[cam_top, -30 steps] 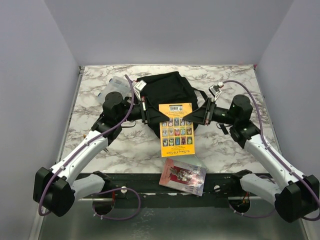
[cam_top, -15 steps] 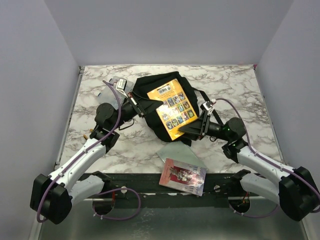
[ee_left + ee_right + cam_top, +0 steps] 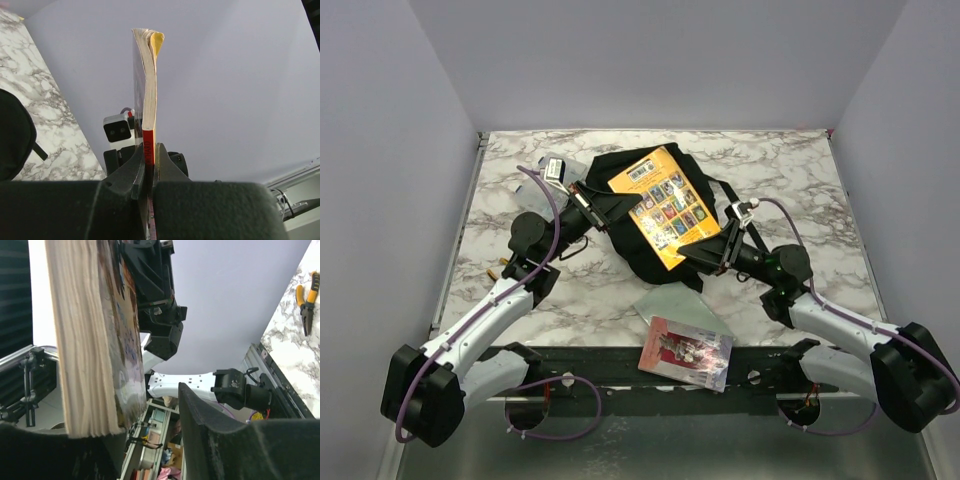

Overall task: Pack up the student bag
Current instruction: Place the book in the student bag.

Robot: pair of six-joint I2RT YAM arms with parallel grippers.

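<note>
The student bag (image 3: 655, 245) is a black fabric backpack lying at the middle of the marble table; a part of it shows in the left wrist view (image 3: 15, 135). A yellow book (image 3: 665, 200) is held tilted in the air above the bag. My left gripper (image 3: 607, 212) is shut on the book's red spine (image 3: 148, 142) at its left edge. My right gripper (image 3: 715, 252) is at the book's lower right corner. Its jaws are open: the book (image 3: 85, 340) lies against one finger and the other finger (image 3: 215, 435) stands apart from it.
A clear plastic case (image 3: 532, 192) lies behind the left arm at the back left. A red packet (image 3: 685, 352) and a pale sheet (image 3: 670, 300) lie at the table's front edge. Yellow-handled pliers (image 3: 306, 297) lie on the marble.
The book went from being held upright in front of the bag to being held tilted over the bag, moving back and left. Both grippers moved with it.
</note>
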